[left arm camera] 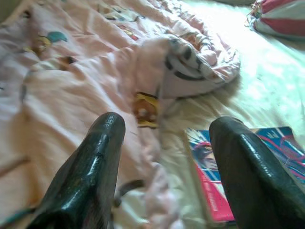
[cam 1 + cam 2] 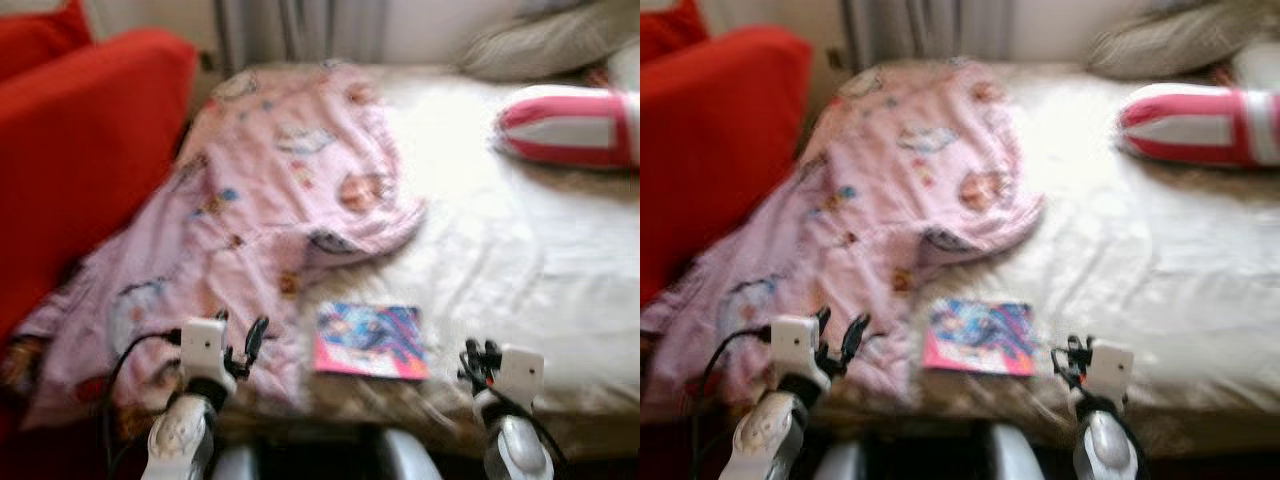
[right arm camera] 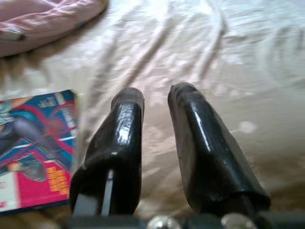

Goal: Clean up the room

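Observation:
A pink blanket (image 2: 270, 170) printed with cartoon figures lies crumpled over the left half of a bed with a white sheet (image 2: 520, 250). A colourful book (image 2: 370, 340) lies flat near the bed's front edge, just right of the blanket. My left gripper (image 2: 240, 330) hovers open over the blanket's front edge, left of the book; its wrist view shows the book (image 1: 214, 191) past one finger. My right gripper (image 2: 480, 355) is shut with nothing in it, low over the sheet to the right of the book (image 3: 33, 129).
A red sofa (image 2: 80, 150) stands against the bed's left side. A red and white striped cushion (image 2: 570, 125) lies at the back right, with a grey pillow (image 2: 550, 40) behind it. Grey curtains (image 2: 300, 30) hang beyond the bed. The views are blurred.

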Robot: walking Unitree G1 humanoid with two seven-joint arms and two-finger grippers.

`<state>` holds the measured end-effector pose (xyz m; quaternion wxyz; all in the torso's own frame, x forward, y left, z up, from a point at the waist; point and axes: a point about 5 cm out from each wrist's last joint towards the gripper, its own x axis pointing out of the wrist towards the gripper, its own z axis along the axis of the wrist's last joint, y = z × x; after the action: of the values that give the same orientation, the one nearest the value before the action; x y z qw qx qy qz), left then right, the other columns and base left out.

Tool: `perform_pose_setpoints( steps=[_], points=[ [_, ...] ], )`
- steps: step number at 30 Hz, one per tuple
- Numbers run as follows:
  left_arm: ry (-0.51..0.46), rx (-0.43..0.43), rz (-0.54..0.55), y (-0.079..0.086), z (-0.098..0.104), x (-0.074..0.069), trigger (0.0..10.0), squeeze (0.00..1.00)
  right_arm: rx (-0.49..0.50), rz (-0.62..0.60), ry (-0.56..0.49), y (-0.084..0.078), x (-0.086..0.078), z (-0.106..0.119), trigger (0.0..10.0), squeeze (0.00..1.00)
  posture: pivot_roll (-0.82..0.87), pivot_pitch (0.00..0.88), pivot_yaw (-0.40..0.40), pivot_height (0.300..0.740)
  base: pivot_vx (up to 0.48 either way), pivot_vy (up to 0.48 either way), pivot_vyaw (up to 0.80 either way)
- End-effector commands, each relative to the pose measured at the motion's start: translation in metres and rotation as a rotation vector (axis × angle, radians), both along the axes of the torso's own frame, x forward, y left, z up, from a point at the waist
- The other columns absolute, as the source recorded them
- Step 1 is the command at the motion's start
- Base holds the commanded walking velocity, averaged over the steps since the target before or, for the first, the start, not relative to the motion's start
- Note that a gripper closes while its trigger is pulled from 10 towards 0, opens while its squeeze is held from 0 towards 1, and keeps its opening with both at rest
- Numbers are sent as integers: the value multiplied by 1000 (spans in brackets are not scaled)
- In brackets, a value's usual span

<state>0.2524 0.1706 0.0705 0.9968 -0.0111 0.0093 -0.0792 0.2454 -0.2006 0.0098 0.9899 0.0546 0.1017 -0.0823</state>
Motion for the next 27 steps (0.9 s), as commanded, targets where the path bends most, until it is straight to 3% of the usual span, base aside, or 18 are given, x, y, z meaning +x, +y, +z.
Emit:
perform_pose_setpoints(
  steps=[1,12,17,20,24,27],
  points=[
    [17,4,16,4,-3,-2,10000,0,8,15,11,4,1,-2,10000,0,75,95,-25,596,0,0,0],
    [24,5,21,4,-4,-1,10000,0,100,206,52,26,6,-8,10000,0,76,95,-24,596,0,0,0],
    [22,5,22,4,-3,0,10000,0,82,312,89,36,10,-12,10000,0,80,101,-24,596,0,0,0],
    [11,7,19,3,0,4,10000,0,87,323,106,39,19,-12,10000,0,97,113,-24,596,0,0,0],
    [-13,13,23,5,7,18,10000,0,120,303,116,46,43,-3,10000,0,120,138,-18,596,0,0,0],
    [-30,18,23,5,12,22,10000,0,150,310,135,52,50,-1,10000,0,145,149,-18,596,0,0,0]
  ],
)
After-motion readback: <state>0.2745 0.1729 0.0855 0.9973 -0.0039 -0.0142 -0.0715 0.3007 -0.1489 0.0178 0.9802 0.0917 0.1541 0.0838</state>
